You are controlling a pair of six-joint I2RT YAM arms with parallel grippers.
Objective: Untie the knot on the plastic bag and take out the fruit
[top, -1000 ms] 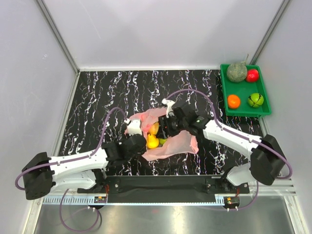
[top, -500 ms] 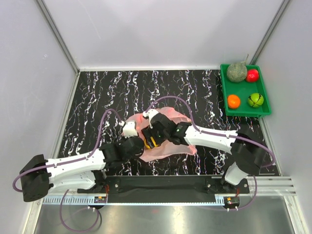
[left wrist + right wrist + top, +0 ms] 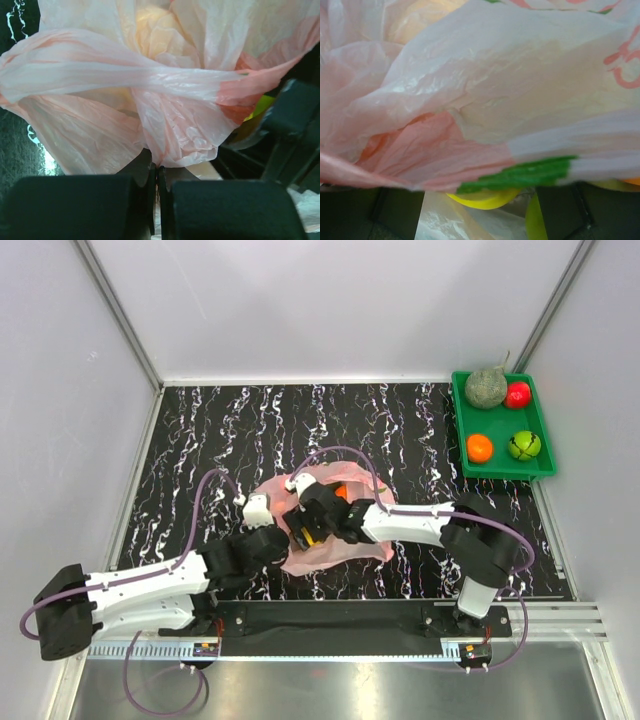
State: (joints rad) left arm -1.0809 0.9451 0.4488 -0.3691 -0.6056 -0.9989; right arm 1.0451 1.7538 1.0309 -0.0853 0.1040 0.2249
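The pink plastic bag (image 3: 345,545) lies crumpled at the middle of the table. My left gripper (image 3: 157,167) is shut on a fold of its thin film, at the bag's near left edge (image 3: 280,540). A stretched pink handle band (image 3: 125,75) crosses the left wrist view; the knot is hidden among the folds. My right gripper (image 3: 305,525) reaches into the bag from the right, open, its fingers (image 3: 350,212) far apart either side of a yellow fruit (image 3: 487,199). An orange fruit (image 3: 342,492) shows at the bag's far edge, and a peach-coloured one (image 3: 152,30) shows through the film.
A green tray (image 3: 540,468) stands at the back right with a netted melon (image 3: 485,387), a red fruit (image 3: 517,394), an orange fruit (image 3: 480,448) and a green one (image 3: 523,445). Grey walls close in the table on the left, back and right.
My right gripper has moved left and nearer, in under the bag's film, with its jaws spreading wider. The left arm has drawn back slightly, still shut on the bag.
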